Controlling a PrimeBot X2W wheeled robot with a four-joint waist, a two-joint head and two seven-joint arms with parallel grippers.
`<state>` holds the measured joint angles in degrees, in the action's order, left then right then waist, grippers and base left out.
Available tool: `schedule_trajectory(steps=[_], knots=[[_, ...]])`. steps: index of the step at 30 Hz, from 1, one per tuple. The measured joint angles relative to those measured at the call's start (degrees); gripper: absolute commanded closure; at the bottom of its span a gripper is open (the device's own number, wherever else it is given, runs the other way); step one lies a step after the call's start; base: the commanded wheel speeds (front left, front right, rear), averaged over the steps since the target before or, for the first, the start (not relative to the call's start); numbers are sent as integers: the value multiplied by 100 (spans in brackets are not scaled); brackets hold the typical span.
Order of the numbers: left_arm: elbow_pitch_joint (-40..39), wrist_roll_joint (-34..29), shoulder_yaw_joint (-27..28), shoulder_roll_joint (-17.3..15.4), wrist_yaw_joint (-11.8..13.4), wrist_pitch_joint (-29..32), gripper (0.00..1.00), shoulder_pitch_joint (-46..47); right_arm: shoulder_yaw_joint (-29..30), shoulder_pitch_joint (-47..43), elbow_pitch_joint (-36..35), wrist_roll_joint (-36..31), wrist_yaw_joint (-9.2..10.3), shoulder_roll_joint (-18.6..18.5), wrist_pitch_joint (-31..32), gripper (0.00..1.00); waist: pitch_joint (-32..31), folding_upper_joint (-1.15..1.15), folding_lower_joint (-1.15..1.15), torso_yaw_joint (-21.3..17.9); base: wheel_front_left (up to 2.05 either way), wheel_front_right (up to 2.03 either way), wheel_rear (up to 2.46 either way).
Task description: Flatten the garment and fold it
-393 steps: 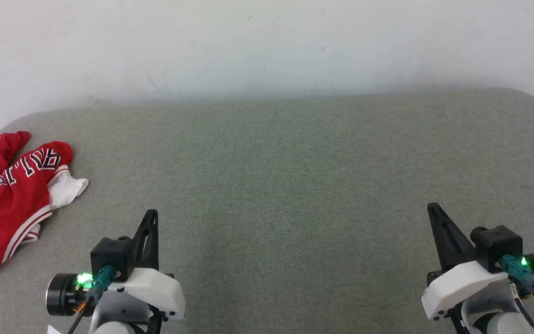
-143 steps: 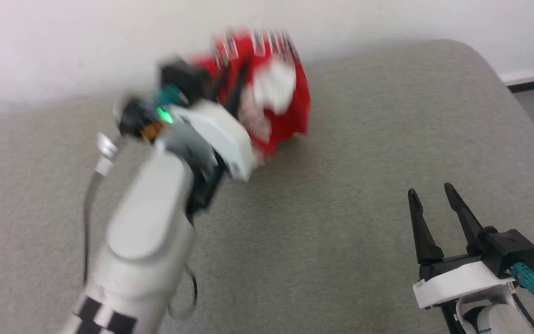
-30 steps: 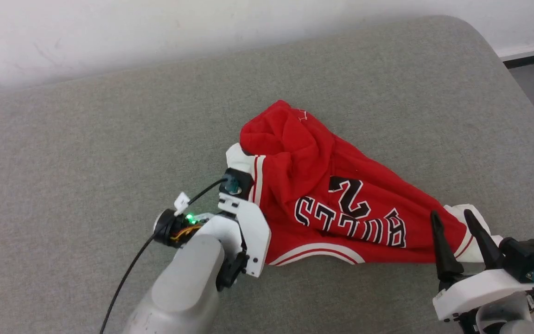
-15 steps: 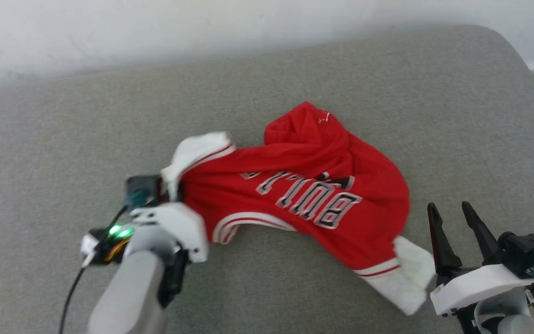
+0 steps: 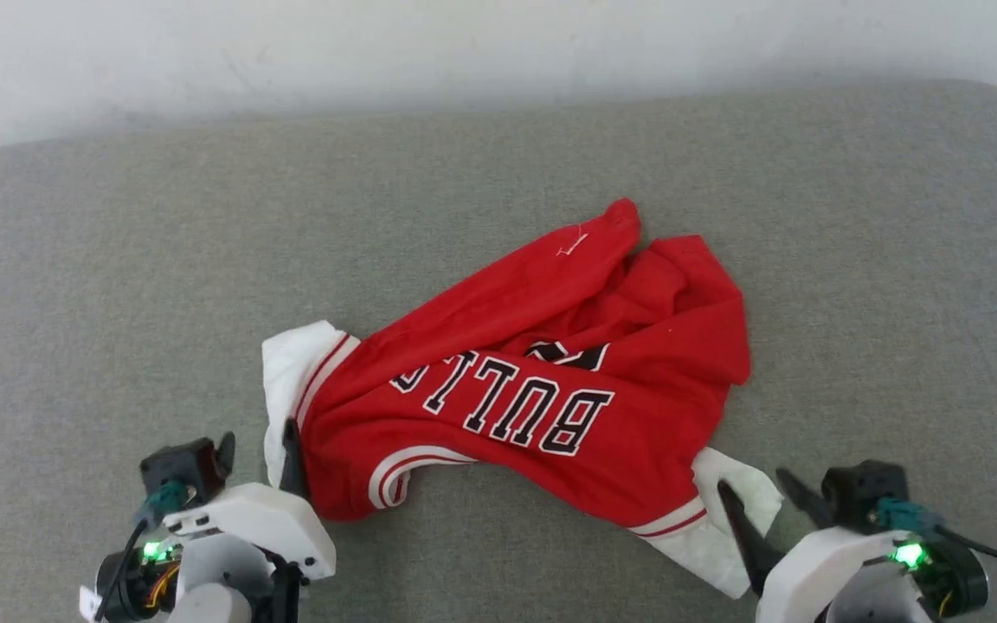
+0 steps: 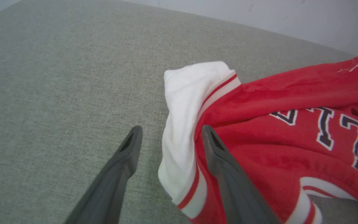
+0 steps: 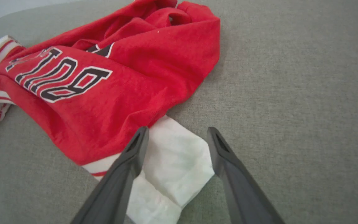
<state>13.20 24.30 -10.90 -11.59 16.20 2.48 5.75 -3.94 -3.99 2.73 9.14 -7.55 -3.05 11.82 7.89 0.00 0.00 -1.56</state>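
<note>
The garment (image 5: 550, 346) lies crumpled in the middle of the grey surface, red with upside-down "BULLS" lettering. One white sleeve (image 5: 286, 363) points toward my left side, the other white sleeve (image 5: 723, 536) toward my right. My left gripper (image 5: 258, 454) is open at the left sleeve's edge. In the left wrist view the garment (image 6: 275, 140) has its white sleeve (image 6: 182, 102) lying between the spread fingers of the left gripper (image 6: 171, 132). My right gripper (image 5: 758, 497) is open too. In the right wrist view the right gripper (image 7: 177, 130) straddles the other white sleeve (image 7: 172, 155), with the garment (image 7: 120, 93) beyond it.
The grey fabric-covered surface (image 5: 498, 156) stretches wide around the garment, with rounded far corners. A white wall (image 5: 498, 43) stands right behind its far edge.
The left gripper, which held the white sleeve half a second ago, has let go and moved down toward the table. The garment lies more spread out. The head camera has shifted.
</note>
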Motion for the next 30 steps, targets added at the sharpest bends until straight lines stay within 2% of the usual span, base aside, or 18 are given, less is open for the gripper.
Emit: schedule_trajectory(steps=[5, 7, 12, 21, 22, 23, 24, 27, 30], knots=[[-322, -25, 119, 137, -146, -1295, 0, -133, 10, -328, -145, -108, 1, -15, 1013, 0, -9, 0, 0, 115, 0, 0, 0], [-414, -63, 174, 203, -187, -1577, 0, -154, 140, -436, -193, -167, 0, -10, 1335, 0, 3, 0, 0, 157, 0, 0, 0], [-736, -360, 336, 381, -316, -1714, 0, -165, 431, -539, -299, -264, 1, -10, 1640, 0, 73, 0, 0, 261, 0, 0, 0], [-1028, -787, 636, 706, -616, -1715, 0, -174, 151, -440, -246, -35, 3, -26, 2105, 0, 306, 0, 0, 410, 0, 0, 0], [-1020, -798, 668, 732, -645, -1715, 0, -174, 146, -419, -244, -11, 3, -34, 2161, 51, 334, 0, 0, 423, 0, 0, 0], [-1009, -822, 692, 750, -675, -1715, 0, -174, 133, -399, -244, 2, 4, -44, 2210, 78, 357, 0, 0, 435, 0, 0, 0], [-1000, -828, 717, 766, -706, -1715, 0, -174, 118, -379, -252, 13, 10, -54, 2254, 100, 376, 0, -1, 446, 0, 0, 0], [-929, -905, 777, 788, -759, -1715, 0, -172, 164, -348, -336, 127, 8, -42, 2277, 100, 418, 0, 0, 460, 0, 0, 0], [-862, -1016, 864, 797, -810, -1715, 0, -171, 506, -330, -392, 209, -13, 56, 2109, 100, 407, 0, 0, 447, 0, 0, 0]])
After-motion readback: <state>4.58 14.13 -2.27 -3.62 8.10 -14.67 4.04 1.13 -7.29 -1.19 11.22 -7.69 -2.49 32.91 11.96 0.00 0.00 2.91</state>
